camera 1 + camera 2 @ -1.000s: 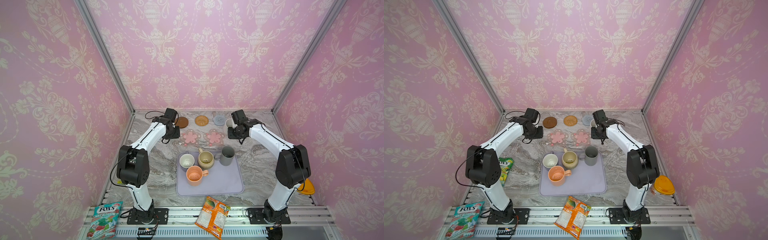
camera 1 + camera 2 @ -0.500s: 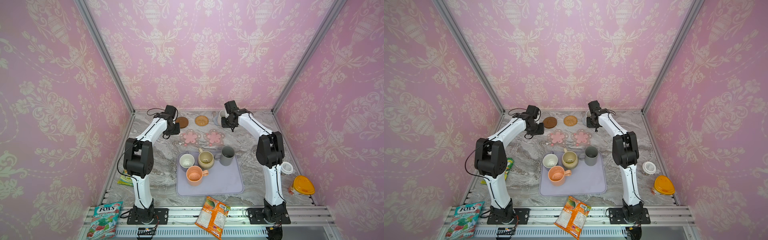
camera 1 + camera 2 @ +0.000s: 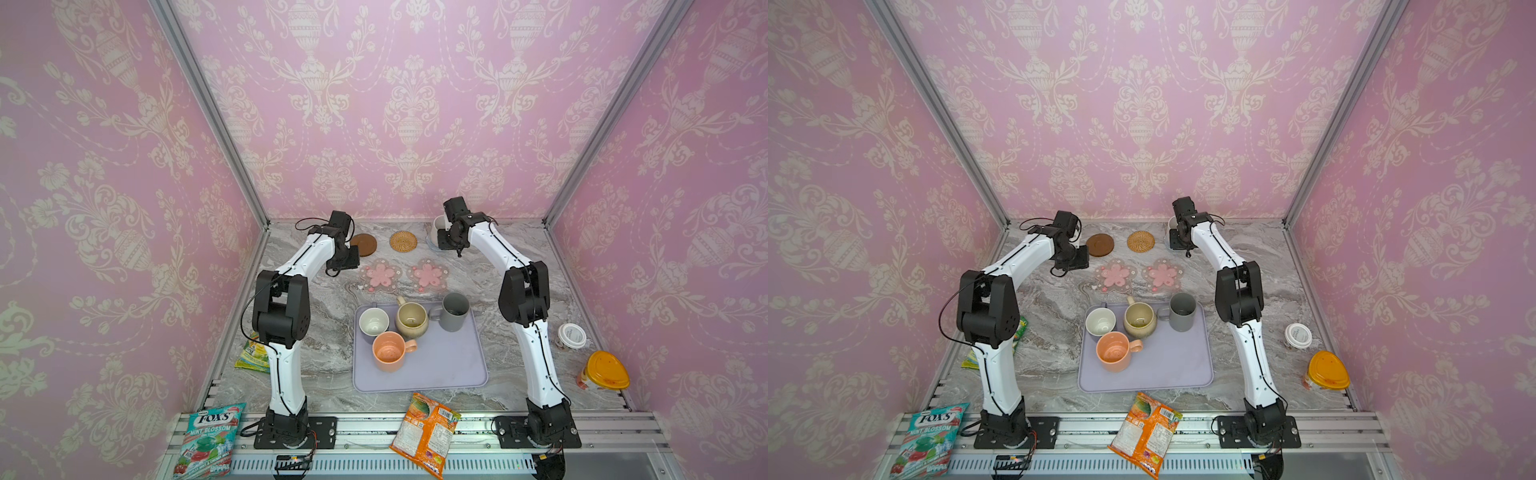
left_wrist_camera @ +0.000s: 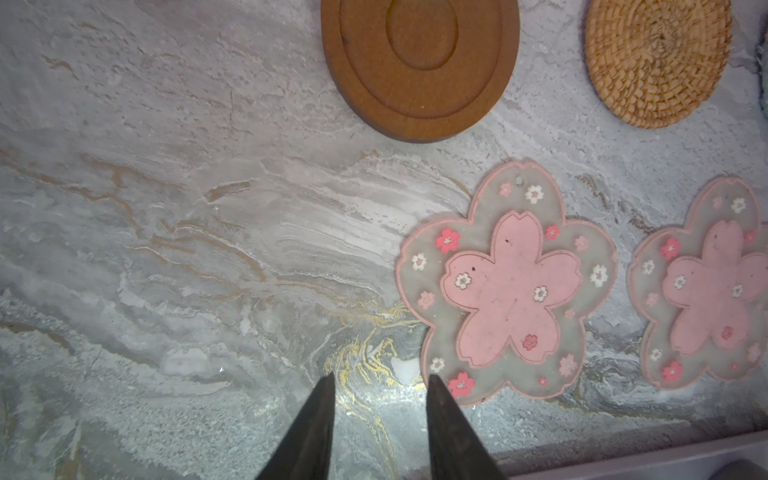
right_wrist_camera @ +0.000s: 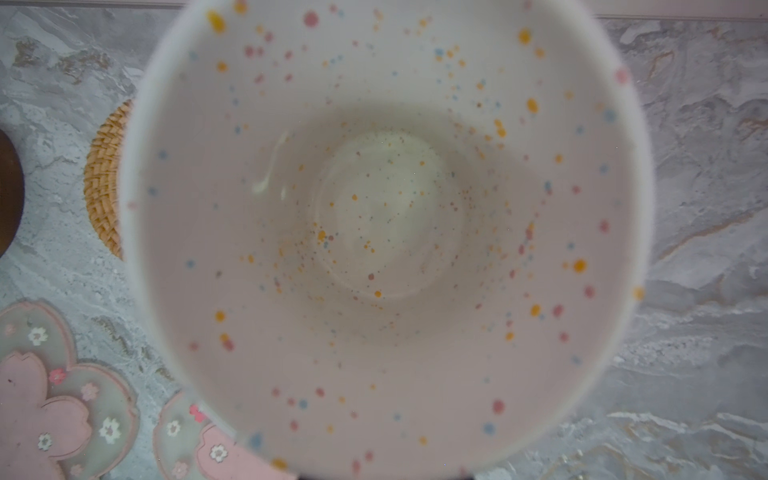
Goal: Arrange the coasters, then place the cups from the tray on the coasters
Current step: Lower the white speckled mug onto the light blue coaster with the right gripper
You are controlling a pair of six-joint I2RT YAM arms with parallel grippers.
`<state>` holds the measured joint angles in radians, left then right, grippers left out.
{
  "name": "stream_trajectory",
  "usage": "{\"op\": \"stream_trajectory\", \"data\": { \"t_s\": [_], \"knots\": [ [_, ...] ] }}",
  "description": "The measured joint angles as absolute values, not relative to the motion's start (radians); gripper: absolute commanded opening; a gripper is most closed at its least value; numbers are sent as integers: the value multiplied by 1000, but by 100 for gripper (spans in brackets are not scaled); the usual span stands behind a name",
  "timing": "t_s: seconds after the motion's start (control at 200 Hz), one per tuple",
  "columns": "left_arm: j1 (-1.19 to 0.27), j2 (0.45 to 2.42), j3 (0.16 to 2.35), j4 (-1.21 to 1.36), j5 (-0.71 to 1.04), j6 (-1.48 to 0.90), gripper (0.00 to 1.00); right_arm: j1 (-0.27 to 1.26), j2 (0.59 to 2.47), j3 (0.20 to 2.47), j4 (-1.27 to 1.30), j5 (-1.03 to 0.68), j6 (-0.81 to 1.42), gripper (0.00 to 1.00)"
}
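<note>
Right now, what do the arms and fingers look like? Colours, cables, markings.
Matching pair: left arm and right arm have white tube links, bulky black joint housings, black base plates. Thin black cables run along the links and loop free at the joints. Left gripper has dark fingers tapering to wedge tips. No readable markings.

right claw (image 3: 444, 240) | speckled cup (image 3: 436, 229) carried back-left | now over blue-grey coaster (image 3: 430, 246)

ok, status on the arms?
Left gripper open, empty. Right gripper shut on white mug at blue coaster. Four mugs on tray. Nothing blocking.
</note>
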<state>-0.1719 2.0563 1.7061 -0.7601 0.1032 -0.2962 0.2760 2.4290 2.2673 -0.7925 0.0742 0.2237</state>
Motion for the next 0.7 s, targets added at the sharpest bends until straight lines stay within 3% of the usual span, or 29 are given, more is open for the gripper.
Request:
{"op": "stream_trajectory", "data": {
  "t_s": [0.701],
  "knots": [
    [-165,2092,1724,-749,140,-296,39,274,2488,2363,-801,79,209,0]
  ]
}}
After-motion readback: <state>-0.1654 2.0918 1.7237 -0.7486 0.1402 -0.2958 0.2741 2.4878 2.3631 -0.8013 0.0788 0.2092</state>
